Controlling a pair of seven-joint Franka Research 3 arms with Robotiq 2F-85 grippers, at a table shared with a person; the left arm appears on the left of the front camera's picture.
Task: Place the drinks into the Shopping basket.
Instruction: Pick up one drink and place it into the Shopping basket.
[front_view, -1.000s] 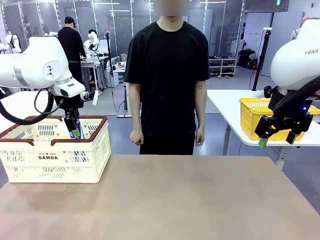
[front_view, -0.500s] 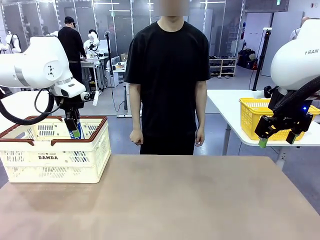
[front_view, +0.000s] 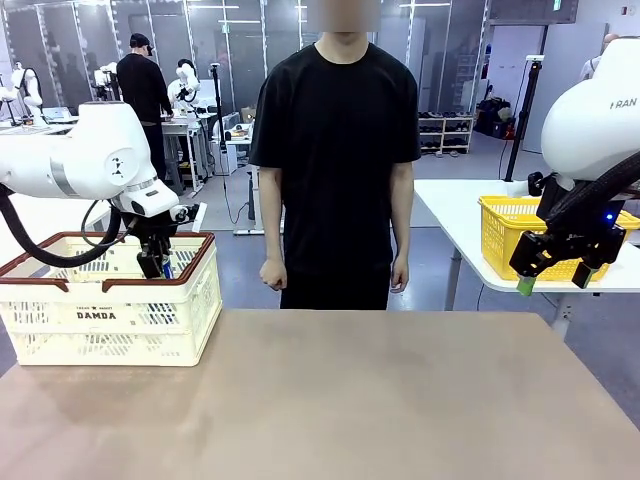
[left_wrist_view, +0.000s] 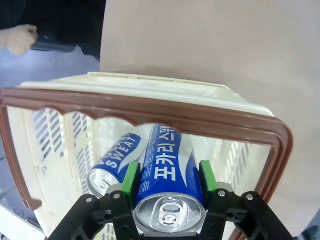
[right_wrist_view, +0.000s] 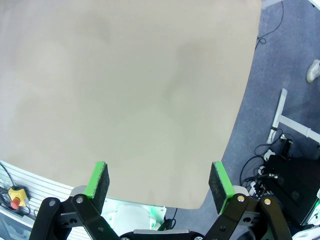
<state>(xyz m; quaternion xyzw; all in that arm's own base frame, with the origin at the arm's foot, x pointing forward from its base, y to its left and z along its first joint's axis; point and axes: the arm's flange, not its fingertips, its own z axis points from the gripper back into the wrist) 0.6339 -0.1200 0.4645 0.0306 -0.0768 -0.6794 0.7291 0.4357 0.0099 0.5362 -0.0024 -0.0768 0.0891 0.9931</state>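
Both robot arms wear smooth white rounded shells with black cables looping off them. The left tool (left_wrist_view: 169, 186) and right tool (right_wrist_view: 159, 184) are black, bolted linkages tipped with green pads. The person wears a black short-sleeved T-shirt.

blue-and-white can (left_wrist_view: 167, 172), silver top toward the wrist camera, is held by the left gripper partly inside the shopping basket (left_wrist_view: 150, 107). second blue "sweat" can (left_wrist_view: 112, 162) lies tilted inside it. basket: cream lattice, red-brown rim, on table's left end (front_view: 110, 310).
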